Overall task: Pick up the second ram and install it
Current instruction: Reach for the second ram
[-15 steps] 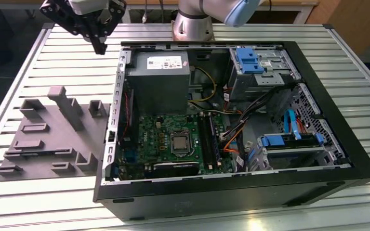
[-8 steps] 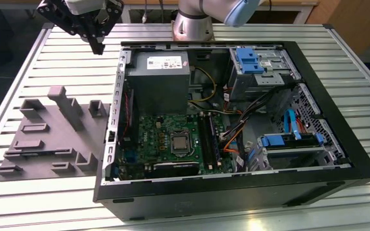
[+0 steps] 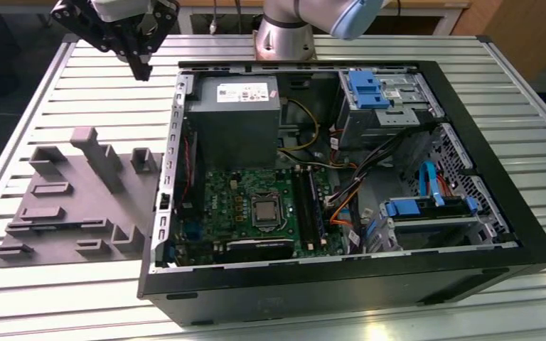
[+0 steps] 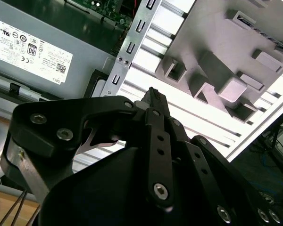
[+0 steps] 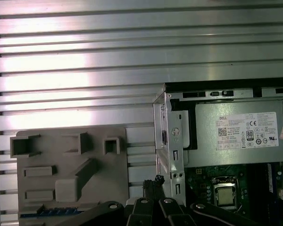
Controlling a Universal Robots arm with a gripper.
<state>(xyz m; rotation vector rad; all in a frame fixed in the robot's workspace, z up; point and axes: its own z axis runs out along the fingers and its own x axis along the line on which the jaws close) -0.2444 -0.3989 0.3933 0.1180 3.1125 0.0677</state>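
Note:
My gripper (image 3: 142, 71) hangs above the slatted table at the back, on the exterior view's left of the open computer case (image 3: 500, 234). Its black fingers meet at the tips in both wrist views (image 4: 153, 94) (image 5: 158, 180), shut with nothing between them. A slim dark strip, which looks like the second ram (image 3: 57, 226), stands on edge in a long slot of the grey holder (image 3: 74, 206), well in front of the gripper. Its bluish edge (image 5: 52, 210) shows in the first wrist view. The black memory slots (image 3: 306, 202) lie on the green motherboard (image 3: 235, 206).
The grey power supply (image 3: 232, 117) fills the case's back corner beside the gripper. Blue drive brackets (image 3: 366, 89) and orange and blue cables (image 3: 344, 202) sit on the exterior view's right. A tall grey post rises from the holder. The arm's base (image 3: 287, 32) stands behind the case.

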